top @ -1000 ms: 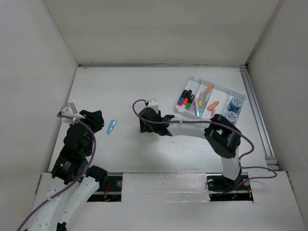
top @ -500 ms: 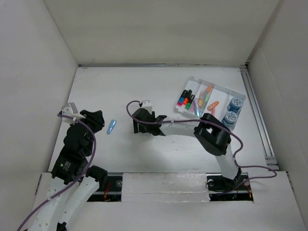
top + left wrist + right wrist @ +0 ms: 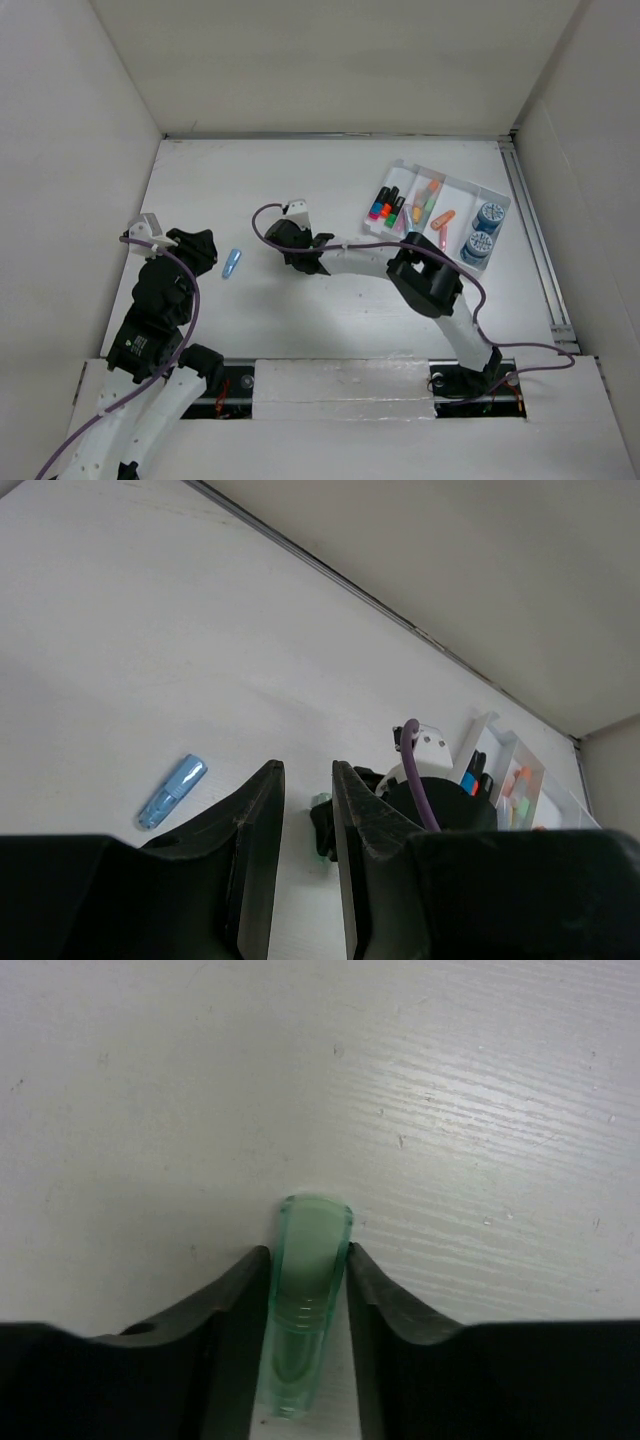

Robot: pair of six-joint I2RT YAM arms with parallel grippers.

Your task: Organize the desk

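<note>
The desk (image 3: 300,170) is a white tabletop walled by white panels. My right gripper (image 3: 281,245) reaches far left to the desk's middle, low at the surface. In the right wrist view it (image 3: 307,1260) is shut on a small translucent green cap (image 3: 305,1300), whose rounded end sticks out past the fingertips. The green cap also shows in the left wrist view (image 3: 322,802). A light blue cap (image 3: 231,264) lies on the desk between the arms, also in the left wrist view (image 3: 171,791). My left gripper (image 3: 205,250) is empty, its jaws a narrow gap apart (image 3: 308,780), just left of the blue cap.
A white compartmented tray (image 3: 398,166) at the right rear holds coloured markers (image 3: 385,205), orange pieces (image 3: 441,217) and two blue rolls (image 3: 483,230). A metal rail (image 3: 535,240) runs along the desk's right edge.
My right gripper has moved left and slightly toward the back across the desk, its arm stretching out. The left arm and the blue cap have not moved.
</note>
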